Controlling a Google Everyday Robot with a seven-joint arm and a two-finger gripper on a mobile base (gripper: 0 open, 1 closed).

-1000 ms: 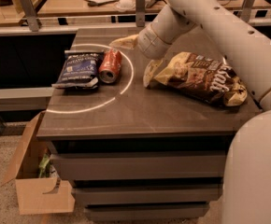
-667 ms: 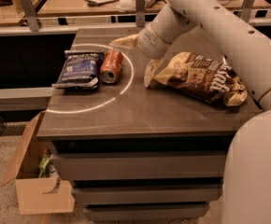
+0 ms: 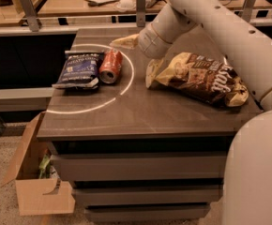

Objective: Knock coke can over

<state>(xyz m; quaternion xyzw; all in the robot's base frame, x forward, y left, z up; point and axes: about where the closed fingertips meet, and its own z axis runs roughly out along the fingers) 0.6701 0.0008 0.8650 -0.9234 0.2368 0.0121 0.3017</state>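
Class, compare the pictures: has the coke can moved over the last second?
No. The coke can lies on its side beside the dark blue chip bag, in the same spot as earlier. The gripper hangs just to the right of the can.

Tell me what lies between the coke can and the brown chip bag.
The open gripper, above tabletop crossed by a white ring line, seen in the camera view. The tool is just right of the coke can, between it and the brown chip bag.
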